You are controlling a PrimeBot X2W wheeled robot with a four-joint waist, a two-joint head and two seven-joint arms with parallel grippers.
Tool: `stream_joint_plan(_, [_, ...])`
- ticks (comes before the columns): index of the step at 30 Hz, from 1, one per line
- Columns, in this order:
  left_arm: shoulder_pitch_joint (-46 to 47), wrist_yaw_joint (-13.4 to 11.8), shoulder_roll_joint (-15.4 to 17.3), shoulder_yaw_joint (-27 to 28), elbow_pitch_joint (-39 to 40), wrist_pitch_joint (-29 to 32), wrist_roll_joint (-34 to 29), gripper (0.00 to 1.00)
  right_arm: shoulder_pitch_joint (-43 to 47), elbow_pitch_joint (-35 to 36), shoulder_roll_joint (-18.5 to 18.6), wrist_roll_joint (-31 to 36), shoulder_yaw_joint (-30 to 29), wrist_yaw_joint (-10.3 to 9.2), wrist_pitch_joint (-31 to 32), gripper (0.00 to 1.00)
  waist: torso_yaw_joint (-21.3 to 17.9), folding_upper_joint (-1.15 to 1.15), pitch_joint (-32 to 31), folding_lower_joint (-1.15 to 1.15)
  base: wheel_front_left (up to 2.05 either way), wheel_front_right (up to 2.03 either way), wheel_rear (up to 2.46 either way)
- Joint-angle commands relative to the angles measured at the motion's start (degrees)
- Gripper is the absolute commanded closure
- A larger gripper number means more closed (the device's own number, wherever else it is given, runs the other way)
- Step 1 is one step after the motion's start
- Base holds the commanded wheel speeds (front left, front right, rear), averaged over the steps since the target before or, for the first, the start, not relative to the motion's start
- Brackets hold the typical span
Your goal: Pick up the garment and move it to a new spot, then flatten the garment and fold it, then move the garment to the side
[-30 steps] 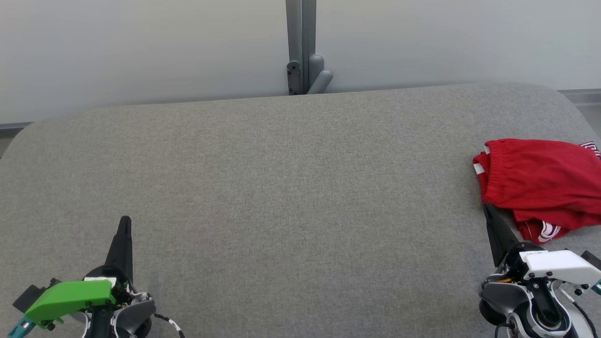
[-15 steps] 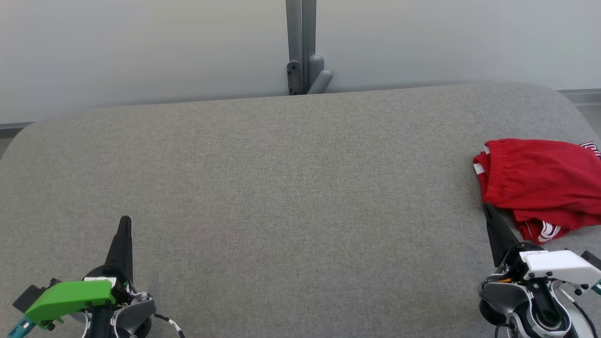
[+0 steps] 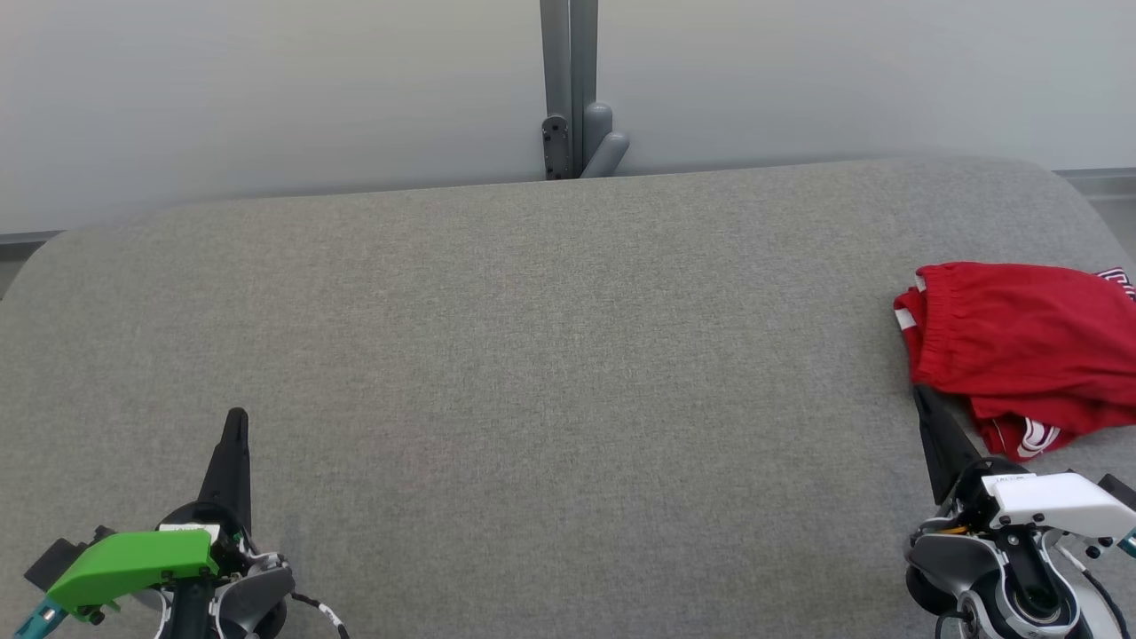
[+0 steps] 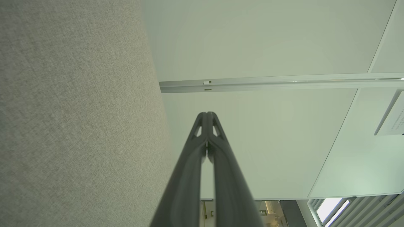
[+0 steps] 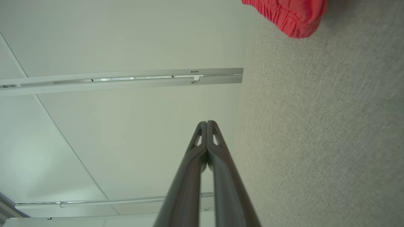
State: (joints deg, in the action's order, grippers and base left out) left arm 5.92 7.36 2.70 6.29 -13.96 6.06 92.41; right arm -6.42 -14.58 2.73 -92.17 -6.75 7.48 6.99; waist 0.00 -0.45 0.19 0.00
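A red garment (image 3: 1021,342) with white trim lies folded at the right edge of the grey padded table (image 3: 550,355); its elastic waistband (image 5: 288,14) peeks into the top of the right wrist view. My right gripper (image 3: 919,392) is shut and empty, its tip just at the garment's near-left edge; in its own wrist view the gripper (image 5: 207,122) has its fingers pressed together. My left gripper (image 3: 236,415) rests far off at the lower left, also shut with nothing in it, and its wrist view confirms the left gripper (image 4: 207,113) is shut.
A pale wall panel with a grey post and bracket (image 3: 572,133) stands behind the table's far edge. The table's corners are rounded. Wide bare fabric stretches between the two arms.
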Motion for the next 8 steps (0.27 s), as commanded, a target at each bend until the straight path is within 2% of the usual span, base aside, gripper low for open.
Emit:
stream_joint_plan(1, [0.6, 0.3, 0.3, 0.2, 0.0, 0.2, 0.1, 1.00, -0.6, 0.2, 0.3, -0.3, -0.1, 0.02, 0.2, 1.00, 0.0, 0.45, 0.0, 0.00, 0.00, 0.00, 0.00])
stream_joint_plan(8, [0.6, 0.3, 0.3, 0.2, 0.0, 0.2, 0.1, 1.00, -0.6, 0.2, 0.3, -0.3, -0.1, 0.02, 0.2, 1.00, 0.0, 0.45, 0.0, 0.00, 0.00, 0.00, 0.00])
